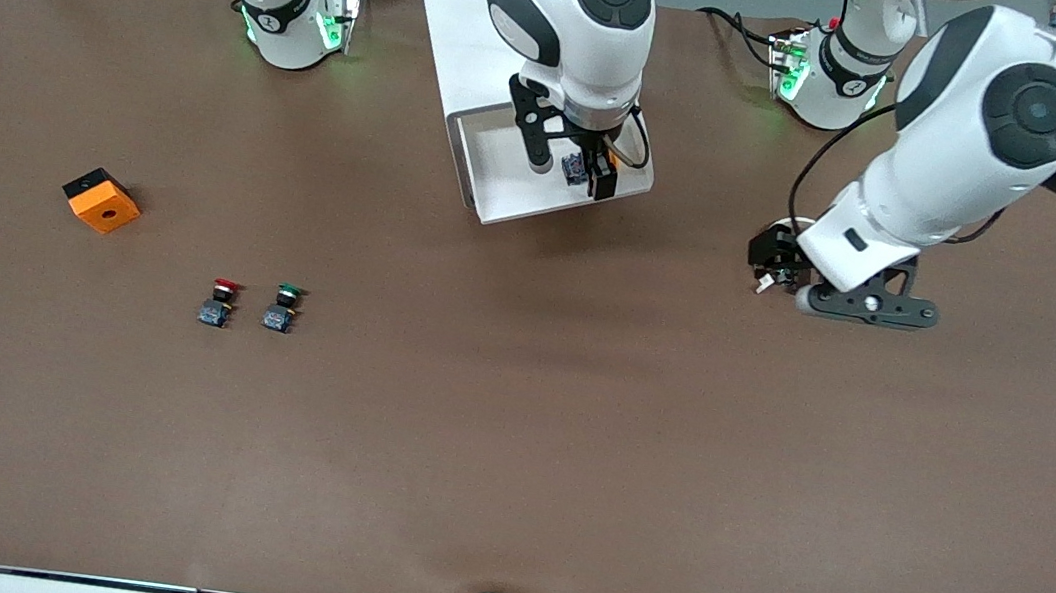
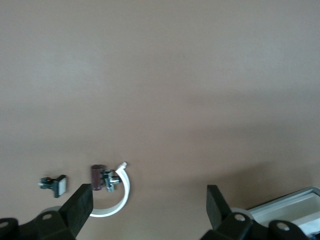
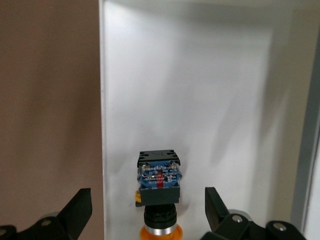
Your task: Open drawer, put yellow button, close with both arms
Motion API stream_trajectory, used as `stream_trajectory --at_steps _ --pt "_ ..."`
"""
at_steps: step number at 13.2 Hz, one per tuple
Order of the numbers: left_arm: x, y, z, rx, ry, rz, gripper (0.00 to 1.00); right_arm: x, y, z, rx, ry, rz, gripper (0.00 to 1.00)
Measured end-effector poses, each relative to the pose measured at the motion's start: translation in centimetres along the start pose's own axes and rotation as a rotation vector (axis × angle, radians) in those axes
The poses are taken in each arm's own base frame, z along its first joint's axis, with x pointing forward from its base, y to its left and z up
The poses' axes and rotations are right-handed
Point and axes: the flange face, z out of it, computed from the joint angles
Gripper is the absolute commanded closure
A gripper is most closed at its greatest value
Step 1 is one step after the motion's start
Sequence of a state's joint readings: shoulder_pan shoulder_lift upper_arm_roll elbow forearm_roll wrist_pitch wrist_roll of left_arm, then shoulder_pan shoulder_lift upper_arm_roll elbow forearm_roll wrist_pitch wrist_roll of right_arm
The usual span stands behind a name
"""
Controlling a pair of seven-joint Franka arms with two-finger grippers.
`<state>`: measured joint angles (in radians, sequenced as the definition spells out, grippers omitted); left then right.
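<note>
The right hand (image 1: pixel 572 169) hangs over the pulled-out drawer (image 1: pixel 500 194), its fingers (image 3: pixel 77 212) spread well apart. Between those fingers, in the right wrist view, the yellow button (image 3: pixel 159 192) lies on its side on the drawer's white floor, bluish base up the picture and orange cap toward the camera, touching neither finger; it sits near the drawer wall that borders the brown bench (image 1: pixel 508 455). The drawer juts from the top of the white cabinet (image 1: pixel 460 26), which stands between the two arm bases. The left hand (image 1: pixel 797 279) is high over the bench toward the left arm's end, its fingers (image 2: pixel 80 205) also apart and holding nothing; under it the left wrist view shows a white ring (image 2: pixel 120 197) with a small dark part beside it. Toward the right arm's end lie the red-capped button (image 1: pixel 219 301) and the green-capped button (image 1: pixel 284 307) side by side, and the orange block (image 1: pixel 102 200) farther from the front camera than they are.
</note>
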<state>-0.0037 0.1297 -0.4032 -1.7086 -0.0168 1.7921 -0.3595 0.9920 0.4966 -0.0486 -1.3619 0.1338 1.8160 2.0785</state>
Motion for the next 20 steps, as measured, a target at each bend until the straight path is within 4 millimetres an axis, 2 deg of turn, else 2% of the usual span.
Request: stream_trajectory --at_steps 4,7,9,11,14,17,20 --pt "-0.5 5.5 4.1 -0.004 -0.030 -0.052 0.00 2.5 -1.2 -2.7 -0.023 0.003 -0.227 0.00" --pt "-1.2 10.1 7.7 -0.001 -0.039 -0.092 0.00 4.8 -2.2 -3.2 -0.037 0.001 -0.429 0.00" --pt "-1.7 12.6 10.0 -0.009 -0.048 -0.129 0.00 7.0 -2.9 -3.3 -0.063 -0.001 -0.561 0.00" --pt "-2.3 14.6 11.9 -0.005 -0.056 -0.151 0.00 10.2 -3.7 -3.5 -0.107 -0.008 -0.695 0.00" --pt "-3.2 16.5 14.0 0.002 -0.079 -0.138 0.00 17.2 -4.7 -5.6 -0.159 -0.042 -0.878 0.00" --pt "-3.9 17.8 15.5 0.009 -0.099 -0.132 0.00 25.9 -4.7 -8.9 -0.178 -0.095 -1.013 0.00" --pt "-5.9 20.5 16.9 0.023 -0.119 -0.122 0.00 35.6 -3.7 -11.0 -0.198 -0.172 -1.113 0.00"
